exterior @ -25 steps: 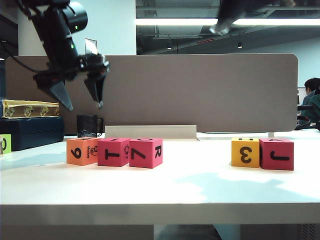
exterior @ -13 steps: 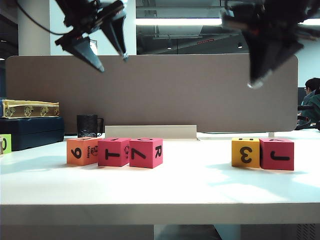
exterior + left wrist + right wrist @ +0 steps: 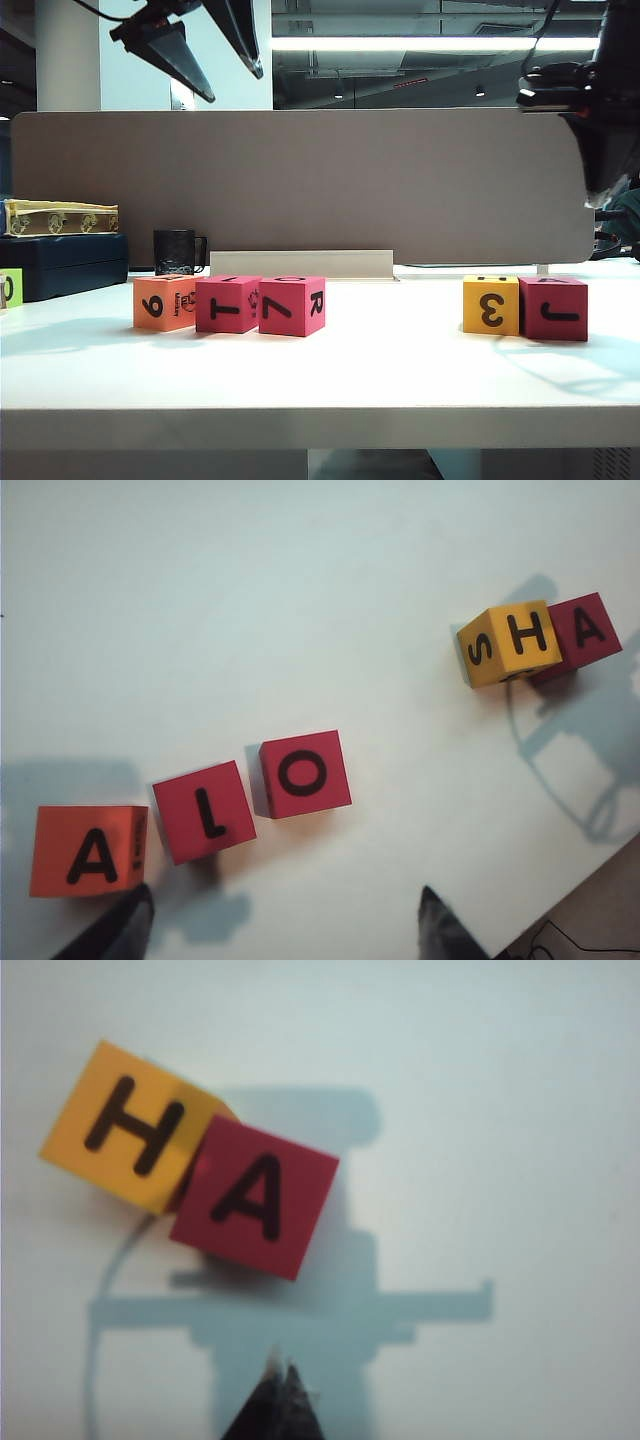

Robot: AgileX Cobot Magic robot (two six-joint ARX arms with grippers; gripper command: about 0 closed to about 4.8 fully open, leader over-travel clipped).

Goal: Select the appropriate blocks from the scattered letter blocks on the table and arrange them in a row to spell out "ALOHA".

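Only the left arm has climbed away from the table [image 3: 320,385] since the earlier frames: the left hand [image 3: 212,50], which hung just above the orange block [image 3: 163,302], is now high above the divider panel [image 3: 300,180], and the right hand [image 3: 600,190], earlier out over the middle, has swung to the divider's right end.

Taking the orange block as landmark: in the left wrist view it shows A on top [image 3: 88,850]. Just beside it lies the pink-red L block [image 3: 204,812], and next along the pink-red O block [image 3: 305,773], the three forming a slightly staggered row that reads A-L-O. Well apart from the orange block, further along the same line, the yellow H block [image 3: 510,643] touches the pink-red A block [image 3: 585,632]; from the right wrist view the pair sits corner to corner, the A block [image 3: 255,1202] partly overlapping the H block [image 3: 125,1125].

So every letter faces up and in order, which is likely why both arms stand clear. What is left, by my reckoning, is the wide gap between O and H: the word reads as two groups rather than one row.

Left hand: fingertips [image 3: 110,935] stand wide apart with nothing between them, so it is open and empty. Right hand: its fingertips [image 3: 275,1410] appear pressed together over bare table, closed on nothing.
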